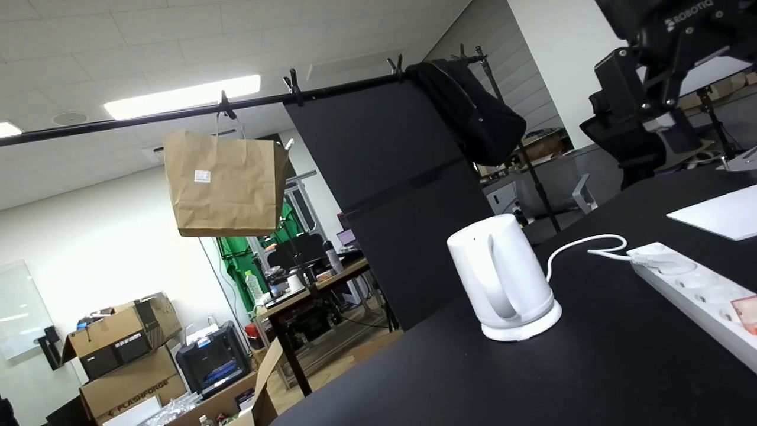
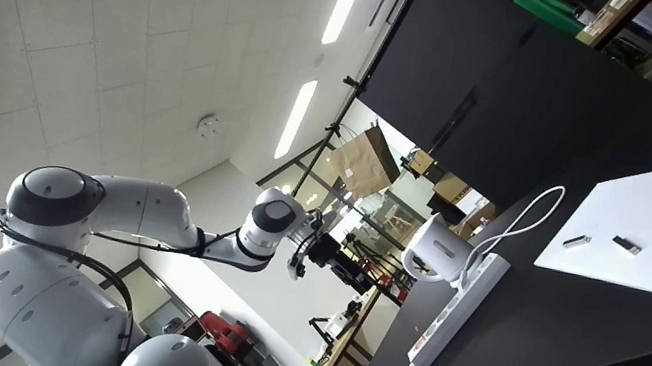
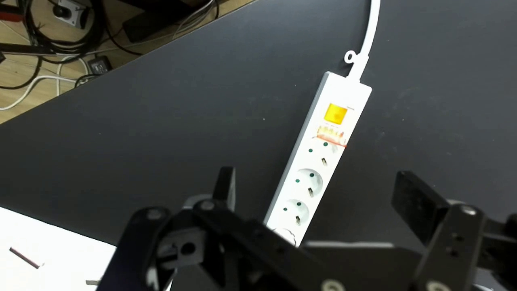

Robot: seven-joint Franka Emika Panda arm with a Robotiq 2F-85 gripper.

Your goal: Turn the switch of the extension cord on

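Observation:
The extension cord is a long white strip lying flat on the black table. It shows in both exterior views (image 1: 701, 290) (image 2: 466, 312) and in the wrist view (image 3: 307, 162). Its yellow-orange square switch (image 3: 335, 114) is near the end where its cable leaves, beside a red-edged sticker (image 3: 331, 135). I cannot tell which way the switch is set. My gripper (image 3: 317, 182) is open and empty, with the strip between and below its spread fingers in the wrist view. In both exterior views the gripper (image 1: 656, 121) (image 2: 360, 278) is well above the table, touching nothing.
A white kettle (image 1: 502, 278) stands beside the strip's far end, its white cable (image 1: 582, 239) lying near that end. A white board (image 2: 646, 210) with two small dark pieces lies on the table. The table edge (image 3: 133, 56) shows in the wrist view.

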